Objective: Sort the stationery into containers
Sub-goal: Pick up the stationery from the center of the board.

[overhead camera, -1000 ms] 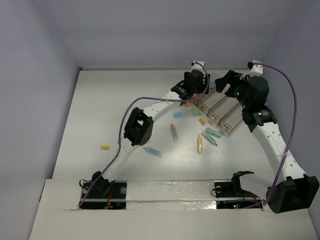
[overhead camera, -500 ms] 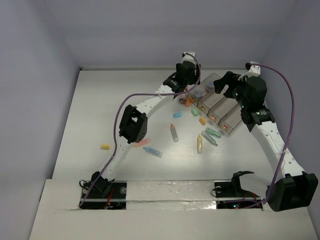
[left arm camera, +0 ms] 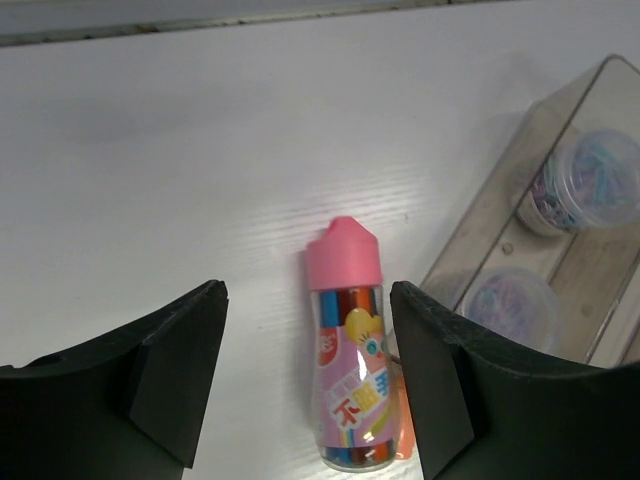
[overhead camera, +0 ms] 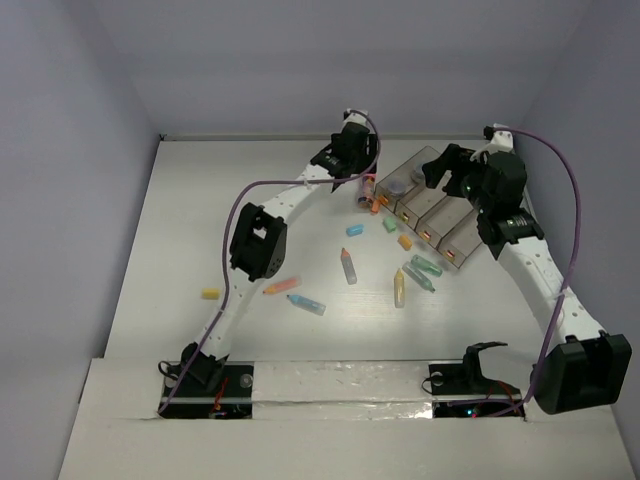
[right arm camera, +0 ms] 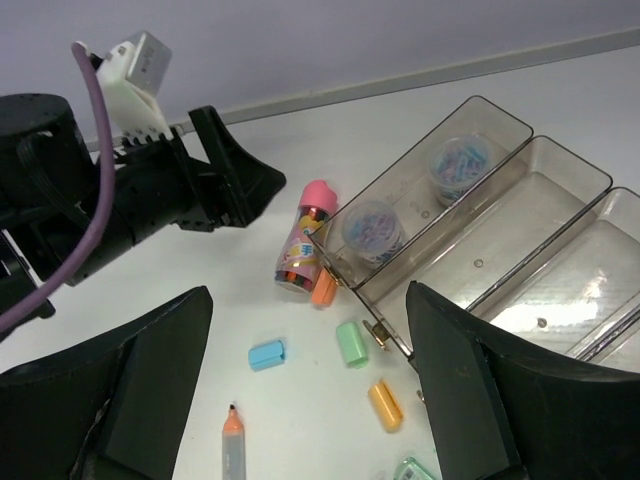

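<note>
A pink-capped clear bottle of coloured pens (left arm camera: 350, 370) lies on the table beside the near end of the smoky four-compartment tray (right arm camera: 500, 240). It also shows in the top view (overhead camera: 367, 190) and the right wrist view (right arm camera: 305, 245). My left gripper (left arm camera: 308, 298) is open and empty just above the bottle, jaws on either side of it and not touching. My right gripper (right arm camera: 310, 295) is open and empty, hovering over the tray's end (overhead camera: 440, 165). Two round clear tubs (right arm camera: 373, 228) (right arm camera: 455, 165) sit in the tray's first compartment. An orange cap (right arm camera: 323, 288) touches the bottle.
Loose caps lie near the tray: blue (right arm camera: 266, 354), green (right arm camera: 352, 343), orange (right arm camera: 385, 404). Markers are scattered mid-table: orange (overhead camera: 347, 266), yellow (overhead camera: 399, 288), green (overhead camera: 425, 268), blue (overhead camera: 306, 303), another orange (overhead camera: 282, 286). A yellow cap (overhead camera: 210, 293) lies far left.
My left gripper has drawn back and to the left, away from the tray, uncovering the pink bottle on the table. My right gripper has shifted slightly left.
</note>
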Robot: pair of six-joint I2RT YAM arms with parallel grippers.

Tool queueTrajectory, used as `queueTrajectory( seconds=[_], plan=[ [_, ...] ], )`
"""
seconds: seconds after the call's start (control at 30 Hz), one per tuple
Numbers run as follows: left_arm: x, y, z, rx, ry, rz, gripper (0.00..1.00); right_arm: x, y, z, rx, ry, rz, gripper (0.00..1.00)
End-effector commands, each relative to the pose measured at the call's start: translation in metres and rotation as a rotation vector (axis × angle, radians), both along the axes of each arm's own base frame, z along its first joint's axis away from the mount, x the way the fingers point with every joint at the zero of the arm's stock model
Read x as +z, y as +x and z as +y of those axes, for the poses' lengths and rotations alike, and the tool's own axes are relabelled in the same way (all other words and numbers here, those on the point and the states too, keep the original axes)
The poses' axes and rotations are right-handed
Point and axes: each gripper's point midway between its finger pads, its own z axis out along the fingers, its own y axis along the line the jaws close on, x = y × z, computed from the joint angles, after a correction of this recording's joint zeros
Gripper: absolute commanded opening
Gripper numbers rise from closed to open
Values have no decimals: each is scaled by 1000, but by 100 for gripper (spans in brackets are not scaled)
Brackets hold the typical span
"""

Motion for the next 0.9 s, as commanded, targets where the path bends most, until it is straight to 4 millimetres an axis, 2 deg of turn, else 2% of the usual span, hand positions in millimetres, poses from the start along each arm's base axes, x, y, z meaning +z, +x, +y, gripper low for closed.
queueTrajectory(
  seconds=[0.0,0.17,0.37,0.5,0.87],
  plan=[
    [7,-7,-17,-50,-45,-19,64,9,7,5,22,16,-42,84],
    [1,-6,-25,-70,-71,-9,63,7,8,7,32,15,-38,84],
    [-31,-8,-18,-37,-33,38,57,12,4,5,25,17,-53,84],
    [-34,-7,-17,-23,-40,34,56,14,2,4,22,19,-59,84],
    [-65,-9,-21,-45,-20,78,55,9,2,10,49,32,-45,83]
  ],
)
